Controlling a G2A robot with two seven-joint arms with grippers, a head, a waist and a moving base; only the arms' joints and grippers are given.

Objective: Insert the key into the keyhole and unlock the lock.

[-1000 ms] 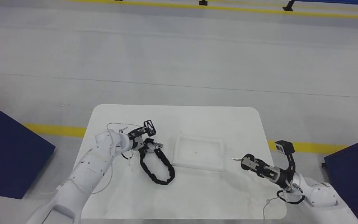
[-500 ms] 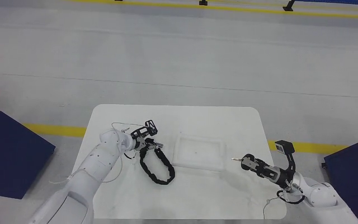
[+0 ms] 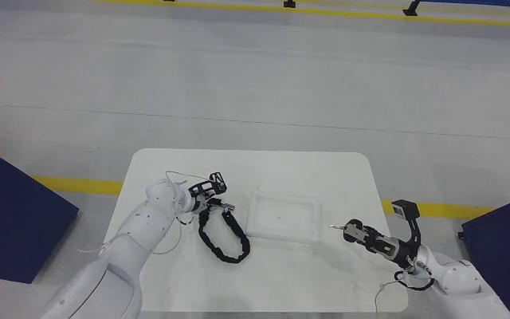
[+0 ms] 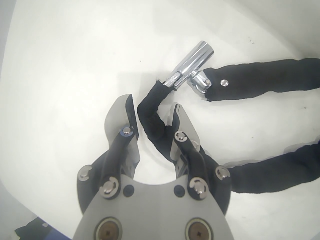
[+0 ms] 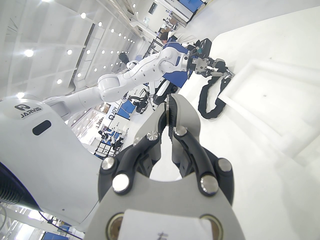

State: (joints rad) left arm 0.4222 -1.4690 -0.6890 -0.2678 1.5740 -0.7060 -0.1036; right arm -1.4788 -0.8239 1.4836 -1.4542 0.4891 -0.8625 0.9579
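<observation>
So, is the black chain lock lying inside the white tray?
No, the chain lock lies on the table just outside the tray, not in it.

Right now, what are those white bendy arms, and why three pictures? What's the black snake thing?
Those are a robot's two arms. One camera looks down from above at the white table; the other two sit on the wrists, each showing its own end effector up close. The black snake is a chain lock in a cloth sleeve, with a shiny silver barrel at one end. The left end effector is closing around the sleeve near that barrel. The right end effector is shut on a small key, far from the lock. A shallow white tray lies between them.
</observation>
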